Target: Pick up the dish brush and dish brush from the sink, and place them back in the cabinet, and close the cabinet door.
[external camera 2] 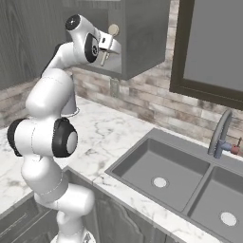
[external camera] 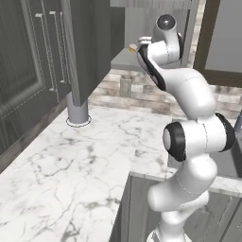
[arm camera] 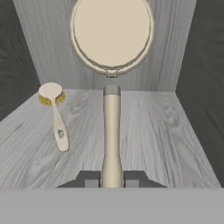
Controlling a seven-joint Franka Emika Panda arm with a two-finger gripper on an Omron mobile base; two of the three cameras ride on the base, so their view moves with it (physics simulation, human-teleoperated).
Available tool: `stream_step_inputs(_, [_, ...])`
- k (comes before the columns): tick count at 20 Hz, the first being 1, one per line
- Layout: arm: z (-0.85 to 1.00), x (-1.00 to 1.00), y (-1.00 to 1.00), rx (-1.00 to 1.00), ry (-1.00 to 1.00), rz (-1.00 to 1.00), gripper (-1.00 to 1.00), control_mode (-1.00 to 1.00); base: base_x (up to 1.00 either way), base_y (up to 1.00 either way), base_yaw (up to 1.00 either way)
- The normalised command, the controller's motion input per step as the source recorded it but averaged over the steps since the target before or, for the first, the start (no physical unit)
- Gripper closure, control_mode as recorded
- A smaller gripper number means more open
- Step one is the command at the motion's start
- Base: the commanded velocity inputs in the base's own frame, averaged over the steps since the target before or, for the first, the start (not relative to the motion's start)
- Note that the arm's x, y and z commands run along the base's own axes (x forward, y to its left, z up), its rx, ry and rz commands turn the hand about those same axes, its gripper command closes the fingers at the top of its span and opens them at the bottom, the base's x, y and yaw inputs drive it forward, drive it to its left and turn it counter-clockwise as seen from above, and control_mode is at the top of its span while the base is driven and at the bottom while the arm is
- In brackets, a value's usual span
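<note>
Two dish brushes are up at the cabinet (external camera 2: 142, 42), none in the sink (external camera 2: 180, 175). In the hand view, the held dish brush (arm camera: 111, 131) runs straight away from the gripper (arm camera: 111, 179): its light wooden handle passes between the two dark finger tips, which are clamped against it on either side, and its round cream head sits at the far end, in front of the grey wood-grain back wall. The other dish brush (arm camera: 55, 114) lies flat on the cabinet shelf (arm camera: 166, 144), to the left of the held one and apart from it, head toward the back wall, yellowish bristles showing under the head, handle pointing toward the camera.

From the right base view, the arm reaches up and the held brush's round head pokes above the hand at the cabinet's open front, its handle slanting down between the jaws. From the left base view, the cabinet door (external camera: 78, 47) stands open, swung out edge-on over the marble counter (external camera: 71, 156). Both sink basins show their white drain discs, beside the curved steel tap (external camera 2: 219, 135).
</note>
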Motion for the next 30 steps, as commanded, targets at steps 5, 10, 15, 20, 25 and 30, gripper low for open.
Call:
stream_step_inputs(5, [-0.14, 0.34, 0.00, 0.00, 0.00, 0.00, 1.00, -1.00, 0.00, 0.00, 0.00])
stream_step_inputs(10, [-0.09, 0.28, 0.00, 0.00, 0.00, 0.00, 1.00, -1.00, 0.00, 0.00, 0.00])
stream_step_inputs(15, [-0.01, 0.30, 0.00, 0.00, 0.00, 0.00, 1.00, -1.00, 0.00, 0.00, 0.00])
stream_step_inputs(20, [0.00, 0.33, 0.00, 0.00, 0.00, 0.00, 1.00, -1.00, 0.00, 0.00, 0.00])
stream_step_inputs(25, [0.00, 0.33, 0.00, 0.00, 0.00, 0.00, 1.00, -1.00, 0.00, 0.00, 0.00])
stream_step_inputs(30, [-0.01, 0.31, 0.00, 0.00, 0.00, 0.00, 1.00, -1.00, 0.00, 0.00, 0.00])
